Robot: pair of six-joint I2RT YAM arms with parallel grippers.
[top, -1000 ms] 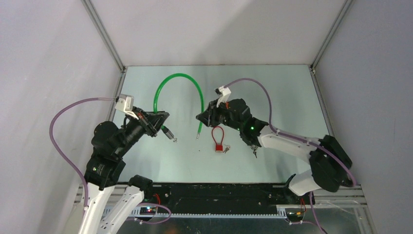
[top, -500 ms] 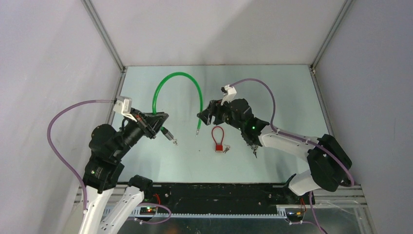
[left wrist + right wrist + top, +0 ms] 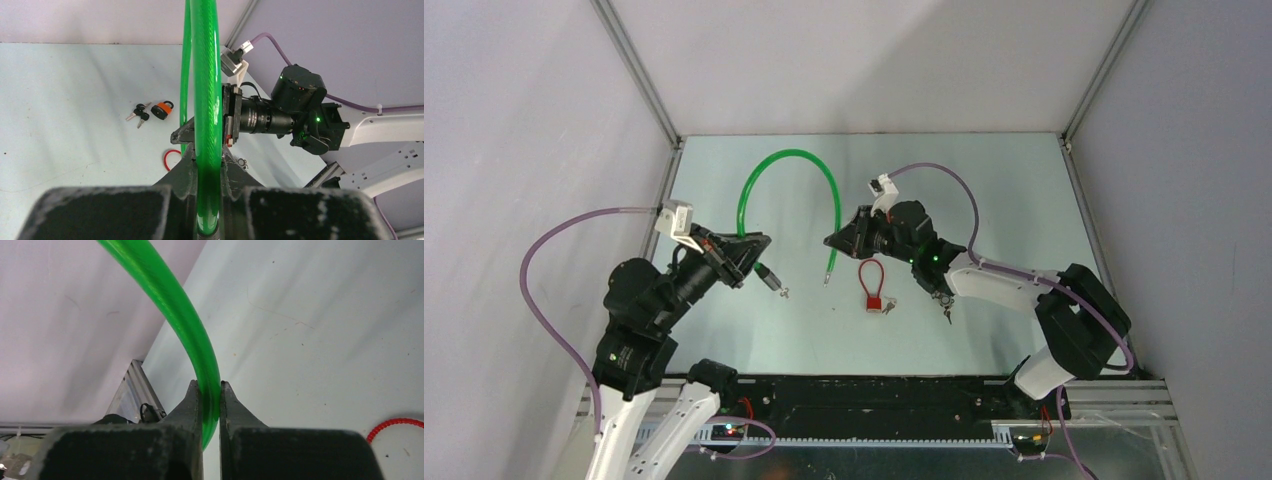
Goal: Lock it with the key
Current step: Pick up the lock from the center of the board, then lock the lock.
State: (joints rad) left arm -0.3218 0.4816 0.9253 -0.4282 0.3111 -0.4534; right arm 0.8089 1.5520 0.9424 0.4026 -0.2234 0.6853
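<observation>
My right tool (image 3: pixel 210 387) just nipped shut on the green cable (image 3: pixel 165 300). My left tool (image 3: pixel 206 159) still pinches the other end. Joining the ends looks next.

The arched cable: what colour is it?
The cable is bright green; the left wrist view shows it best.

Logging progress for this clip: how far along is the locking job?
Done: both grippers grip the green cable lock, the left gripper near its lock head, the right gripper near its free tip. In hand: apparently bringing those ends together; they sit apart. Left: pushing the tip in and locking it.
</observation>
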